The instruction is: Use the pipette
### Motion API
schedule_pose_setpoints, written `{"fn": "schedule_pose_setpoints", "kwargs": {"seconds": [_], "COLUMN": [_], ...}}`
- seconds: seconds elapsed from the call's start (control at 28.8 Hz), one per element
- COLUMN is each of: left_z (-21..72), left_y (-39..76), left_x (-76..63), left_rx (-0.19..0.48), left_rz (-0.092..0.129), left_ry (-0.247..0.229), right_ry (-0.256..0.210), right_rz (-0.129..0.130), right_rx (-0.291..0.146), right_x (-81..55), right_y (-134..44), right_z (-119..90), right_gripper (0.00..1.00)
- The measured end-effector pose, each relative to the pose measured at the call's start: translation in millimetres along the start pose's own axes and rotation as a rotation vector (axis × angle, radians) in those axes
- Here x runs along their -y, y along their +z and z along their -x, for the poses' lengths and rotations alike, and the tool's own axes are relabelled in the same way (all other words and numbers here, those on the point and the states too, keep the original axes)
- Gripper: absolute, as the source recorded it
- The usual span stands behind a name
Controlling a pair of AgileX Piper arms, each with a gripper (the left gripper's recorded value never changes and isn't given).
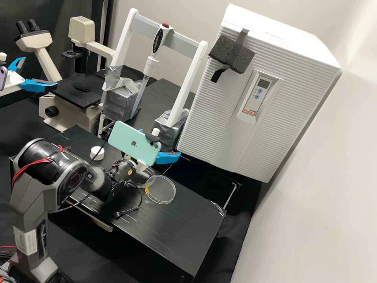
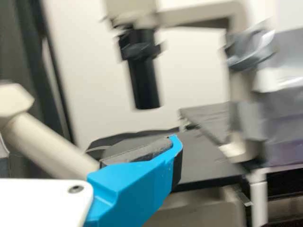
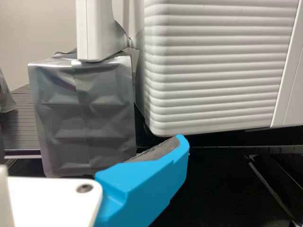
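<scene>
Pipette (image 1: 157, 41) hangs in its white stand (image 1: 189, 80), untouched
My left gripper (image 1: 36, 74) gapes empty by the microscope (image 1: 70, 100); right gripper gapes empty too, and so near the taped base (image 1: 172, 129) it could jolt the stand

Laboratory: microscope (image 1: 66, 107) and racked pipette (image 1: 157, 40).
</scene>
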Motion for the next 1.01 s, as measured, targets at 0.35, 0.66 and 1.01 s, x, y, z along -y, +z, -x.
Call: {"fn": "schedule_pose_setpoints", "kwargs": {"seconds": [0.35,0.66,1.01], "left_z": [-5.5,-3.8,-6.2], "left_y": [48.8,66.0,72.8], "left_x": [-30.1,-42.0,-37.8], "left_rx": [0.177,0.248,0.283], "left_rz": [0.014,0.04,0.128], "left_ry": [0.105,0.141,0.115], "right_ry": [0.001,0.034,0.098], "right_rz": [0.0,-0.03,-0.11], "right_rx": [-0.001,-0.05,-0.359], "right_x": [-0.1,-14.9,-49.2], "right_y": [-0.1,-12.8,-96.4], "right_z": [0.0,14.0,39.6], "right_gripper": [1.0,1.0,1.0]}}
